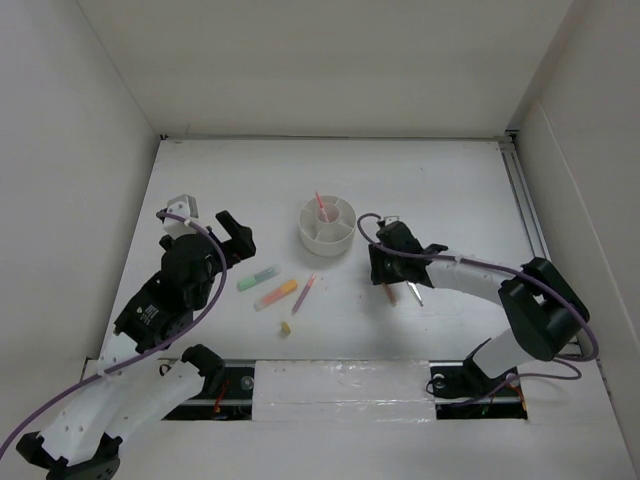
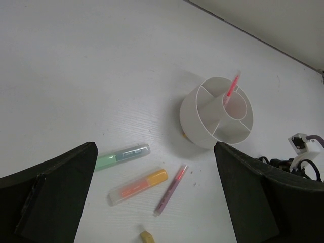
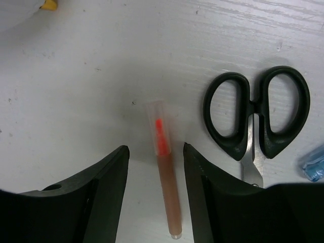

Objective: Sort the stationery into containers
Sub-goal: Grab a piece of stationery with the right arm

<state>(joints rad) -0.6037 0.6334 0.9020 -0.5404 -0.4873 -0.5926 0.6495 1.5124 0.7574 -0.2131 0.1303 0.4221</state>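
Observation:
The round white organizer stands mid-table with a pink pen upright in its central cup. Left of it on the table lie a green highlighter, an orange highlighter, a thin pink pen and a small yellowish eraser bit. My left gripper hovers open above these, holding nothing. My right gripper is low over the table, right of the organizer, half open and closing. An orange-brown pen lies between its fingers with a gap on each side. Black-handled scissors lie just right of that pen.
A blue item shows at the right edge of the right wrist view, beside the scissors. A small yellow piece lies by the organizer's base. White walls enclose the table on the left, back and right.

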